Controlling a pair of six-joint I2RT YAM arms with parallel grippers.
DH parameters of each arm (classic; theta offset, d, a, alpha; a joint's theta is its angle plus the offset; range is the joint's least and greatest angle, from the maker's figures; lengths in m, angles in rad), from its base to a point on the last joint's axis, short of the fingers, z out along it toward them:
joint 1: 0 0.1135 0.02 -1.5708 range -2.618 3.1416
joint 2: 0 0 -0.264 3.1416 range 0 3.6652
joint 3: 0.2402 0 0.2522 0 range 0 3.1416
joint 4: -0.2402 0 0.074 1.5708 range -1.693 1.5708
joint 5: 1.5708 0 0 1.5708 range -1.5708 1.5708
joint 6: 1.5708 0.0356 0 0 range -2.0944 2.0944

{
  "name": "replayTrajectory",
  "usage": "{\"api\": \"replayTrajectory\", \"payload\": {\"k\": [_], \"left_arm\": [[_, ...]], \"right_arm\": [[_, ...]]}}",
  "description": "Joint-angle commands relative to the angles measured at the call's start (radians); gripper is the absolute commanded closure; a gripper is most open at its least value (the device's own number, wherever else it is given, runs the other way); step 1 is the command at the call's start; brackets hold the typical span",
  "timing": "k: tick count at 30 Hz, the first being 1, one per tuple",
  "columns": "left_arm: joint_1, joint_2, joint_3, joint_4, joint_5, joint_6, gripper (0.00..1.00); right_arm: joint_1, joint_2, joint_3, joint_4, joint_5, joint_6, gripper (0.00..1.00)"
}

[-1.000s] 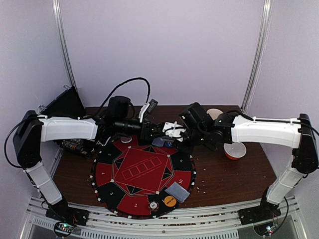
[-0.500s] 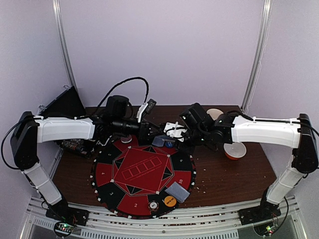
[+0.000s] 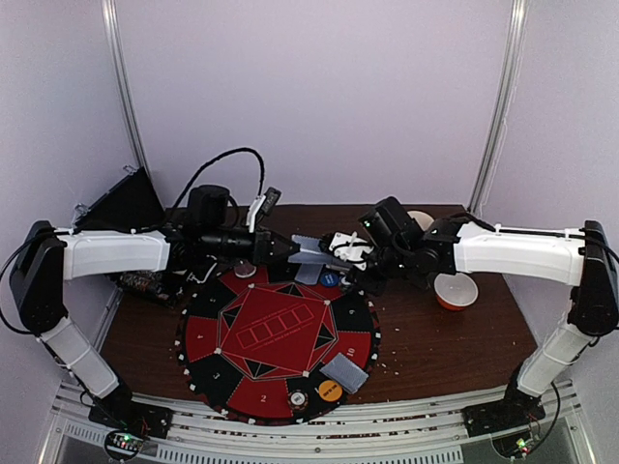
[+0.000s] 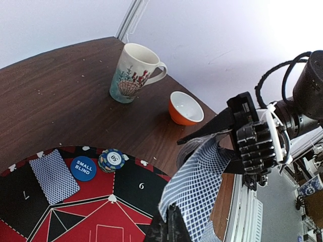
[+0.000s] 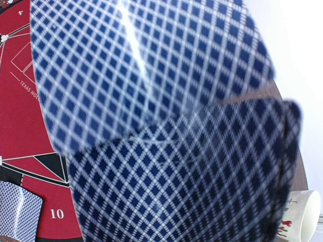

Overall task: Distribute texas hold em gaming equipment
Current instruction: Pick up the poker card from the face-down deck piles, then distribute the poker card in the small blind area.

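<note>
Top external view: two white robot arms meet above the far edge of a round red-and-black poker mat [image 3: 208,319] lying on a dark wooden counter [image 3: 435,338]. A blue lattice-backed playing card [image 3: 308,253] hangs between them. The left fingers [image 4: 176,228] are pinched shut on one edge of it. The right fingers [image 4: 217,123] appear closed on a thin card stack [image 5: 176,181] at the card's other end, and the card bows between the two.

The card looks light, thin and springy, with a glossy back that probably slides easily. A flat pinch at an edge or corner suits it best; a second card could be dragged along with it.

On the mat's near rim sit a small pile of face-down cards [image 3: 344,372], an orange chip [image 3: 330,391] and a whitish chip [image 3: 298,397]. At the mat's far rim lie a single face-down card [image 4: 54,176], a blue button [image 4: 83,168] reading "SMALL BLIND", and a blue-and-yellow chip [image 4: 111,160] that seems to be marked 50.

The mat carries the seat numbers 6 and 10 and the printed words "TEXAS HO", with the rest hidden. Beyond the mat's far rim stand a shell-patterned mug [image 4: 133,73] and an orange bowl [image 4: 185,107].
</note>
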Motion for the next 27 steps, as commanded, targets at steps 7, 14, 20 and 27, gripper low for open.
{"api": "replayTrajectory", "payload": {"k": [7, 14, 20, 27], "left_arm": [[0.103, -0.074, -0.124, 0.260, -0.138, -0.271, 1.00], [0.103, 0.082, -0.112, 0.338, -0.435, -0.510, 1.00], [0.042, 0.282, 0.024, 0.349, -0.545, -0.589, 1.00], [-0.003, 0.418, 0.122, 0.299, -0.683, -0.675, 1.00]], "right_arm": [[-0.057, -0.040, -0.021, 0.017, 0.028, 0.088, 0.71], [-0.063, -0.032, -0.018, 0.024, 0.063, 0.132, 0.72], [-0.064, -0.046, -0.029, 0.025, 0.067, 0.133, 0.72], [-0.064, -0.067, -0.050, 0.026, 0.070, 0.130, 0.72]]}}
